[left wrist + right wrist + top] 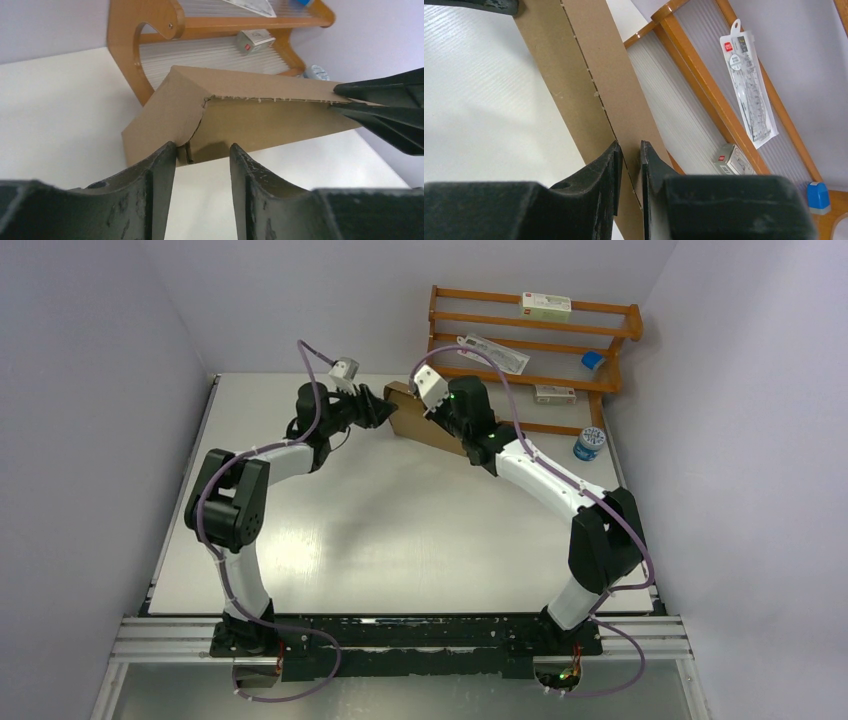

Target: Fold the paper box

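The box [418,422] stood at the far side of the tabletop [400,540], just in front of the wooden rack [610,335], between the two arms. It was partly folded. In the left wrist view the box [250,122] showed a long brown face, a sloping end panel and a ragged, perforated upper edge, with a small split where the panels met at the corner.

The right arm [540,475] reached in from the right. The right jaws were clamped on the upper edge of the box [574,75], one on each side of the cardboard, right along the perforated line.

The left arm [280,460] came in from the left. The left jaws were apart at the box's near lower corner. One tip sat against the end panel, and bare tabletop showed in the gap between them. They held nothing.

A white carton [546,306] lay on the rack's top rail, and a packaged item [495,352] lay lower down. A small blue-lidded tub [588,444] stood on the tabletop at the rack's right end, well apart from the box.
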You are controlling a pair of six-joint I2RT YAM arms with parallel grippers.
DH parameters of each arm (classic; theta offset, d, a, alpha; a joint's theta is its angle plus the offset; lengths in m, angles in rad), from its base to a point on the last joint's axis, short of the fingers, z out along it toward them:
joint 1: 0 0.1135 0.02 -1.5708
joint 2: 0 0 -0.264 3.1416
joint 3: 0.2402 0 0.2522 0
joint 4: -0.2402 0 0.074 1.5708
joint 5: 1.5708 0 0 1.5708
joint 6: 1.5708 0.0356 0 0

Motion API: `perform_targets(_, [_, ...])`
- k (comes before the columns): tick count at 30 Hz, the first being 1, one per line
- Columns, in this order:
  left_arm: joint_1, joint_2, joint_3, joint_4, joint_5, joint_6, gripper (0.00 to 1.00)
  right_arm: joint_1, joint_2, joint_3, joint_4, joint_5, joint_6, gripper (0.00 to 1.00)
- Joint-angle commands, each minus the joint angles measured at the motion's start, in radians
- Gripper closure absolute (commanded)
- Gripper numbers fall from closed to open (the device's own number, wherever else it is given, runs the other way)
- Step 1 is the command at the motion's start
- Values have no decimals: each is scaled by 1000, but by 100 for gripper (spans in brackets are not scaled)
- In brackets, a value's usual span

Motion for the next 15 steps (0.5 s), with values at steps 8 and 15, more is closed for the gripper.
perform_targets(8, [-64,-228,-230,107,31,-252,55,9,-10,77,-150,-208,113,80])
perform_targets(15, [-119,-520,-389,-220,-191,-217,54,71,0,106,-226,-262,172,79])
